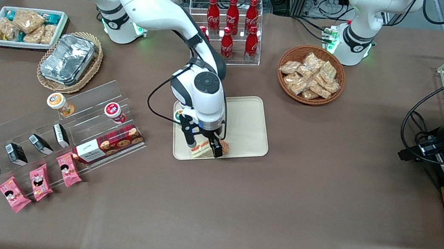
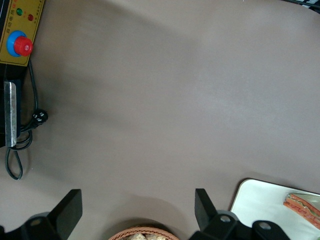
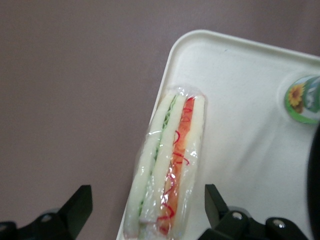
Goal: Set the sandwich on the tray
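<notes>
Front view, progress: the triangular plastic-wrapped sandwich (image 1: 206, 148) with pale bread and red-green filling lies on the near edge of the flat cream-beige rectangular tray (image 1: 248, 123); placing looks nearly done, with only the arm's retreat left.
Front view, gripper: the right arm's black two-finger gripper (image 1: 204, 145) sits just over the sandwich, fingers spread to either side of it.
Front view, counts: one sandwich, one tray, six red cola bottles (image 1: 231, 25) in a clear rack, three pink wrapped snacks (image 1: 39, 181) nearer the camera.
Left wrist view: a tray corner (image 2: 260, 205) shows with one sandwich (image 2: 303, 207) resting on it.
Right wrist view, sandwich: one sandwich (image 3: 167, 165) stands on its edge along the tray (image 3: 240, 100) rim, just inside it, I judge.
Right wrist view, gripper: fingers (image 3: 75, 210) apart, clear of the wrap, nothing gripped.
</notes>
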Controlling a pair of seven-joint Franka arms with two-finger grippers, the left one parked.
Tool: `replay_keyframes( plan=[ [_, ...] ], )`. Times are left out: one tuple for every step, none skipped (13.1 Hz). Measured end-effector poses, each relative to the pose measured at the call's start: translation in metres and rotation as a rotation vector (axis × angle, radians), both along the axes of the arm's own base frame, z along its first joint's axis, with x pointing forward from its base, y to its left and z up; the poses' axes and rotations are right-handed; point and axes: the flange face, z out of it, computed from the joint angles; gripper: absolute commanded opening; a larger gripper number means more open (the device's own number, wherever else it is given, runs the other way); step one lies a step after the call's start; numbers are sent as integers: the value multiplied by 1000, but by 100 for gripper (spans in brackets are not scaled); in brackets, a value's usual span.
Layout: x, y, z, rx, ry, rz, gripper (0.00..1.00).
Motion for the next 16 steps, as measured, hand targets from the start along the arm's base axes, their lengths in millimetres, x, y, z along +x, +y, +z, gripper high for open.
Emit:
replay_keyframes(
  plan=[
    [0, -1, 15, -5, 4, 10, 100],
    [0, -2, 33, -13, 9, 30, 100],
    [-1, -5, 54, -26, 16, 63, 100],
    [-2, -10, 76, -40, 23, 107, 100],
    [-4, -15, 100, -52, 28, 155, 100],
    [-6, -22, 127, -61, 27, 205, 100],
    [-8, -31, 153, -69, 24, 253, 100],
    [-8, -43, 177, -78, 21, 304, 100],
    [-8, -56, 198, -87, 21, 357, 100],
    [-8, -70, 215, -93, 23, 408, 100],
    [-8, -86, 228, -102, 24, 461, 100],
    [-7, -102, 236, -112, 23, 520, 100],
    [-6, -121, 243, -127, 22, 587, 100],
    [-3, -142, 249, -143, 28, 651, 100],
    [-1, -164, 255, -159, 44, 706, 100],
    [2, -186, 261, -174, 64, 754, 100]
  ],
)
